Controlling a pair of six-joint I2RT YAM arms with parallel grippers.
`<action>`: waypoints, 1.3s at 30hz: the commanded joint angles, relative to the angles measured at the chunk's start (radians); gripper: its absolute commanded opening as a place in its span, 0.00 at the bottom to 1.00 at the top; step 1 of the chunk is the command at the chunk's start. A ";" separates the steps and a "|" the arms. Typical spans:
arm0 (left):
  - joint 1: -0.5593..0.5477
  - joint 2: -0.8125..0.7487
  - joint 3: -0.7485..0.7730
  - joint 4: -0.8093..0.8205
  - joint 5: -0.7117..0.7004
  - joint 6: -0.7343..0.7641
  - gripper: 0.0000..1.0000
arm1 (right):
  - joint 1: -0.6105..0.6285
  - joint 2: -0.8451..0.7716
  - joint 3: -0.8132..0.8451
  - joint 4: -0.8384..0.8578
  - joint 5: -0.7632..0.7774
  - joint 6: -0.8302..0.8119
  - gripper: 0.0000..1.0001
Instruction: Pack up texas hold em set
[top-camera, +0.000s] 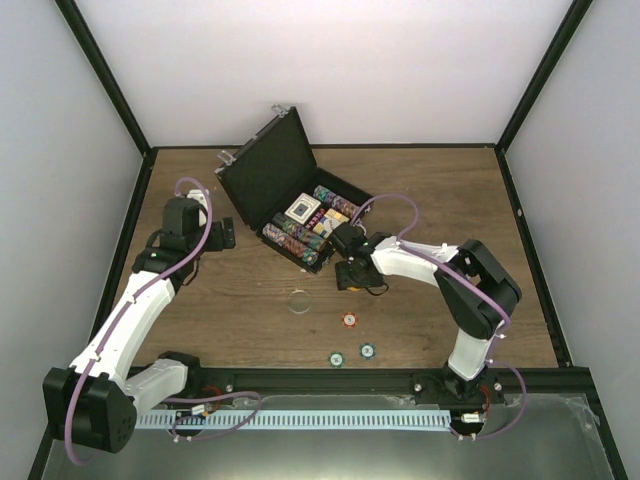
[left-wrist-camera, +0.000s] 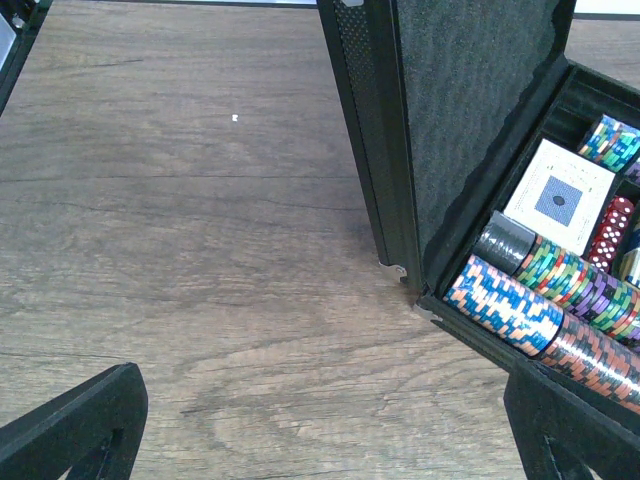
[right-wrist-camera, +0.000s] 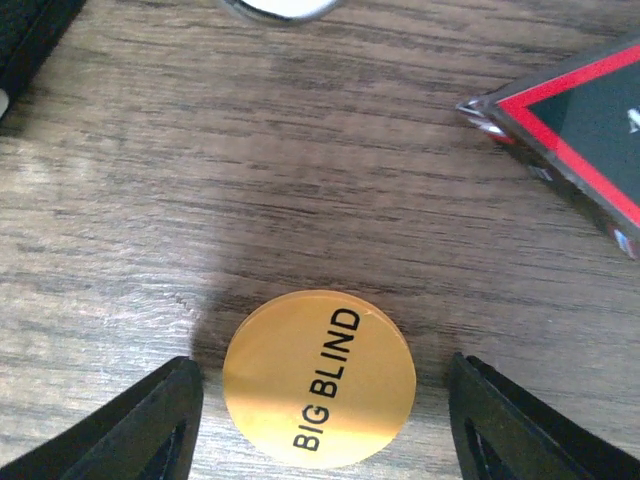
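The right pincer (top-camera: 352, 275) straddles the orange button (right-wrist-camera: 320, 378) lying flat on the table (right-wrist-camera: 120, 200), jaws partly open with a gap either side and nothing gripped. The disc is thin and slick (little edge to bite), so a pinch could skid it or pop it out. The triangular marker (right-wrist-camera: 580, 130) lies near but apart. The case (top-camera: 265, 175) stands open just behind, its front rim a lip to clear. The left pincer (left-wrist-camera: 322, 385), wide open and empty, hangs beside the lid. Loose chips (top-camera: 349, 320) lie well apart.
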 joint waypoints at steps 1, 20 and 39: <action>-0.001 0.001 -0.010 0.018 0.008 0.000 1.00 | 0.006 0.031 -0.016 -0.004 0.013 0.019 0.66; 0.000 0.002 -0.009 0.019 0.017 -0.001 1.00 | 0.050 0.080 -0.022 -0.031 0.033 0.014 0.62; 0.000 0.002 -0.008 0.018 0.009 -0.001 1.00 | 0.049 0.011 0.173 -0.107 0.123 -0.030 0.47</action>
